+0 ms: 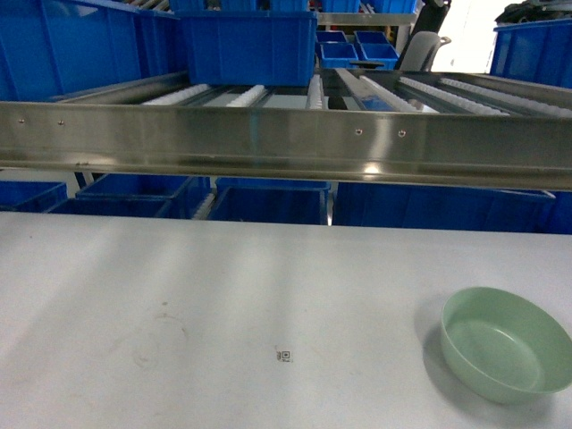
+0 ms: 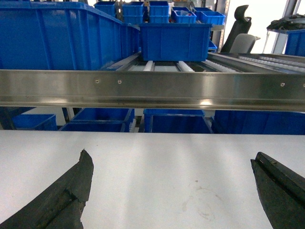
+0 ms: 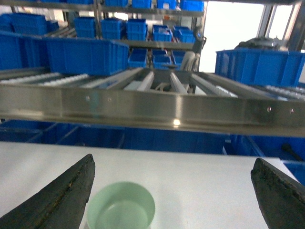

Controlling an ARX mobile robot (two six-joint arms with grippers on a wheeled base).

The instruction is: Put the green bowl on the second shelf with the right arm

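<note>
Right gripper [image 3: 174,200] spread wide, 2 black fingers [image 3: 57,198] at the lower corners of the wrist view, holding nothing, poised above the white table [image 1: 179,295]. Green bowl [image 3: 121,210] upright on that table just below and between those fingers, nearer the left one; in the head view, low at the right [image 1: 505,344]. Left gripper [image 2: 174,195] likewise wide apart, empty, over bare tabletop. Second shelf [image 1: 286,138] beyond the table edge, steel front rail with white roller rails behind, blue crate [image 1: 248,46] resting on them.
</note>
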